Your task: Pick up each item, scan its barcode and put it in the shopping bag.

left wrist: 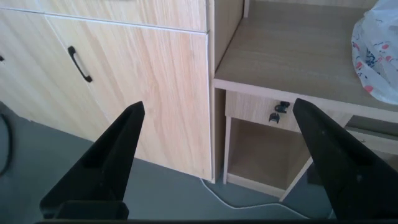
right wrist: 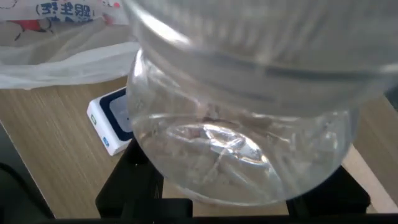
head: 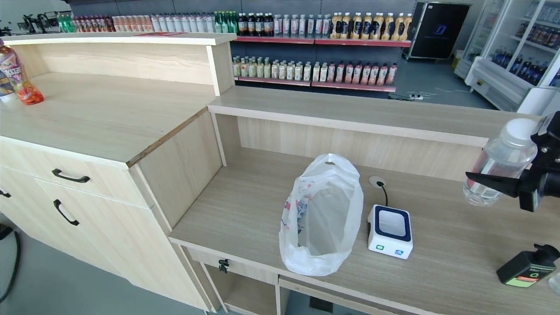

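so here's where we're at: the right claw (head: 494, 183) is clenched around a clear water bottle (head: 498, 170), white cap up and leaning a little, held in the air over the right end of the desk (head: 245, 205). from the right wrist view, the bottle's base (right wrist: 242, 137) hangs above the barcode scanner (right wrist: 112, 121) and off to one side, so we'd guess it's carried there to get the label in front of the scanner window. we can't make out the barcode, so no idea if it faces the right way. the scanner (head: 390, 231) sits just beside the white plastic shopping bag (head: 321, 214), probably so it's a short hop from scan to drop. the bag lies on the desk with its mouth gaping toward us, and it looks like nothing's in it yet. the left claw (left wrist: 217, 168) is spread wide and holding nothing, held up by the cabinet front, out of the way. count time: one bottle in the claw, one bag, one scanner, one black and green pump bottle (head: 527, 267) near the desk's right edge, and one orange drink bottle (head: 19, 74) on the raised desk at far left, likely next in line.
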You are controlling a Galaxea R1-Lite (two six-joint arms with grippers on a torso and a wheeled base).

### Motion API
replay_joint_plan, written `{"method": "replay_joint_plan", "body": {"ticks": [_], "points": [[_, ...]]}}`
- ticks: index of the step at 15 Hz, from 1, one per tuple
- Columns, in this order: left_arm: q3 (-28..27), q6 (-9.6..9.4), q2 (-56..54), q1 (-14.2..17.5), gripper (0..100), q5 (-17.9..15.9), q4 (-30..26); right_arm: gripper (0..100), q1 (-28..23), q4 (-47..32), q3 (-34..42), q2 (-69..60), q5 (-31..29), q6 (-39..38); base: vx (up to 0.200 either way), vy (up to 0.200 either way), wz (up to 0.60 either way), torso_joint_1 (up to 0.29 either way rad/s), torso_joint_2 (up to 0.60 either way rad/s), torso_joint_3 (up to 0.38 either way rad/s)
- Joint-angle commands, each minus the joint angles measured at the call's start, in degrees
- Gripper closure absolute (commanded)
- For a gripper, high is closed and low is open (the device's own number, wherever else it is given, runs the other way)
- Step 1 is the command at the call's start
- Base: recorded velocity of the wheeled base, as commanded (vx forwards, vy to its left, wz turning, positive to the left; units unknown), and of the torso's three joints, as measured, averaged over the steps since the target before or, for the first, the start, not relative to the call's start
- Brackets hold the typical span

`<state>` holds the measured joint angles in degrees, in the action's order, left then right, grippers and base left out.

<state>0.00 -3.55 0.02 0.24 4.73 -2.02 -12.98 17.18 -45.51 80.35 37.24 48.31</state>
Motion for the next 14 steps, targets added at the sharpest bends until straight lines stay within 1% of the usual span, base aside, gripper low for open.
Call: {"method": "replay_joint_plan", "body": {"ticks": [1,3,6,8,10,12,14], "points": [[0.00,0.03,-0.02,0.02,0,0.02,0.00,100,3.23,1.46,-2.66,5.52,-0.50,0.29,0.000,0.000,0.00,0.000,0.00,0.000],[0.00,0.03,-0.02,0.02,0,0.02,0.00,100,5.42,7.26,-2.92,10.00,-0.94,1.00,0.000,0.000,0.00,0.000,0.00,0.000],[0.00,0.03,-0.02,0.02,0,0.02,0.00,100,8.24,20.26,-2.57,18.27,-1.29,1.26,0.000,0.000,0.00,0.000,0.00,0.000],[0.00,0.03,-0.02,0.02,0,0.02,0.00,100,9.82,26.07,-1.69,21.34,-1.47,1.70,0.000,0.000,0.00,0.000,0.00,0.000],[0.00,-0.06,-0.02,0.02,0,0.02,0.00,100,11.05,30.37,-0.20,23.54,-1.47,3.37,0.000,0.000,0.00,0.000,0.00,0.000],[0.00,0.03,-0.02,0.02,0,0.02,0.00,100,11.84,36.61,2.44,26.88,-1.47,3.63,0.000,0.000,0.00,0.000,0.00,0.000],[0.00,0.03,-0.02,0.02,0,0.02,0.00,100,12.28,37.40,2.62,28.28,-1.47,3.72,0.000,0.000,0.00,0.000,0.00,0.000]]}}
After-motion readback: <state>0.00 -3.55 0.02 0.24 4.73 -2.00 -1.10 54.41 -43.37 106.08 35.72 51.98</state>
